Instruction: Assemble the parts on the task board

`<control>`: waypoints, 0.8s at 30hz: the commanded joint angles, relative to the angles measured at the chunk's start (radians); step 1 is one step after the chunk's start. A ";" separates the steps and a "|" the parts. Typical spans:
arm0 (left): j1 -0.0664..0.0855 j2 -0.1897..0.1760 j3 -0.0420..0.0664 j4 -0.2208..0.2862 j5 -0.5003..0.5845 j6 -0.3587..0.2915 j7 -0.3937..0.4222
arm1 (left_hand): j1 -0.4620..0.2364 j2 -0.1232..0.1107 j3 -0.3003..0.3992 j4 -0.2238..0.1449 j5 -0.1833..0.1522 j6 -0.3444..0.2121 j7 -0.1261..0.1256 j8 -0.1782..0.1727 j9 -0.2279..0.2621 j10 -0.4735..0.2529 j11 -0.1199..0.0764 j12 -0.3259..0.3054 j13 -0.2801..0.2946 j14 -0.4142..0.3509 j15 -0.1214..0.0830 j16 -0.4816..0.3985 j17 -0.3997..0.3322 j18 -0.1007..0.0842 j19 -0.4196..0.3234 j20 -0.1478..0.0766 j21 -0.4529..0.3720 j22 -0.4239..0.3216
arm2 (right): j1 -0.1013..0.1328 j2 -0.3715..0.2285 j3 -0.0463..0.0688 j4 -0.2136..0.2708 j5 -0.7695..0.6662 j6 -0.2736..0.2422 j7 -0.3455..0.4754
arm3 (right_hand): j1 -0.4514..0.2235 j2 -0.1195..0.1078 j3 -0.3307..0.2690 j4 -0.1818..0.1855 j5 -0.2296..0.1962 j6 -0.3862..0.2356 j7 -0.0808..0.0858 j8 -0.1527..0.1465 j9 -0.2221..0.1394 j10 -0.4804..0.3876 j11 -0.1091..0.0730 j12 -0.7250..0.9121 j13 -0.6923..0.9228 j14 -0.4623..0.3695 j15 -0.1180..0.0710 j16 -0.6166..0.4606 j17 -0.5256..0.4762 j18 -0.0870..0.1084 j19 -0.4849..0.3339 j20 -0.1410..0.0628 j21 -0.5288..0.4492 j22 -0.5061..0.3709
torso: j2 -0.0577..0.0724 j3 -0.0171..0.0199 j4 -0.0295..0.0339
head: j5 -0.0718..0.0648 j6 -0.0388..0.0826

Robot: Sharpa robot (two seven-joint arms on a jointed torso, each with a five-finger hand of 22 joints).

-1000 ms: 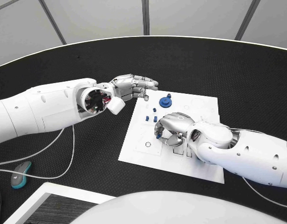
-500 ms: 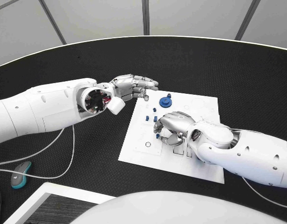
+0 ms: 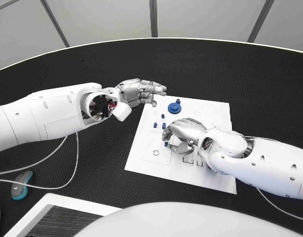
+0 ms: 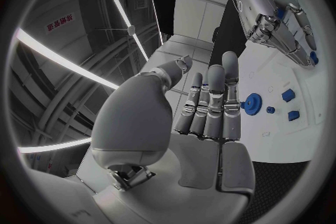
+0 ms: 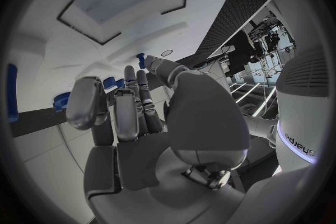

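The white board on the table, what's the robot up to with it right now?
It is assembling small blue parts on the task board. The right hand is down over the middle of the board, fingers curled among the blue pegs; whether it actually holds one cannot be told. The left hand hangs beside the board's far left corner, holding nothing. A blue gear stands near the board's far edge.
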 commanded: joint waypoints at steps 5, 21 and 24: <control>0.000 -0.001 0.000 -0.003 0.000 0.000 0.000 | 0.003 0.007 -0.005 0.000 0.006 -0.006 0.001 -0.003 0.001 -0.004 0.000 0.006 0.001 -0.005 0.000 -0.003 -0.001 0.015 -0.004 0.001 -0.003 -0.001 | 0.000 -0.058 0.001 0.057 0.002 -0.040 -0.004 | 0.001 -0.005 0.002 0.006 0.006 -0.006 -0.001 -0.004 0.000 0.001 -0.001 0.008 -0.001 0.050 0.007 -0.006 -0.003 0.009 -0.001 0.005 -0.002 0.000 | -0.003 0.0009 -0.0023 | -0.006 0.000; 0.000 0.002 0.000 -0.017 0.000 0.003 0.003 | 0.005 0.007 -0.005 0.000 0.006 -0.006 0.001 -0.003 0.002 -0.005 0.000 0.007 0.001 -0.006 0.000 -0.003 -0.002 0.015 -0.004 0.001 -0.005 -0.002 | 0.104 -0.250 0.021 0.146 0.119 -0.056 -0.045 | -0.010 -0.037 -0.016 0.018 0.003 -0.019 -0.017 -0.014 -0.002 -0.003 -0.010 0.012 -0.009 0.047 0.000 -0.014 -0.015 0.011 -0.001 0.000 -0.015 -0.008 | -0.010 -0.0030 -0.0084 | -0.079 0.033; 0.000 0.002 0.000 -0.018 0.000 0.003 0.003 | 0.005 0.007 -0.005 0.000 0.006 -0.006 0.001 -0.003 0.002 -0.005 0.000 0.007 0.001 -0.006 0.000 -0.003 -0.002 0.015 -0.004 0.001 -0.005 -0.002 | 0.114 -0.259 0.021 0.125 0.125 -0.048 -0.048 | -0.009 -0.043 -0.020 0.021 0.001 -0.025 -0.023 -0.018 -0.003 -0.010 -0.009 0.011 -0.012 0.046 0.000 -0.015 -0.017 0.013 -0.003 0.000 -0.024 -0.015 | -0.009 -0.0027 -0.0070 | -0.088 0.038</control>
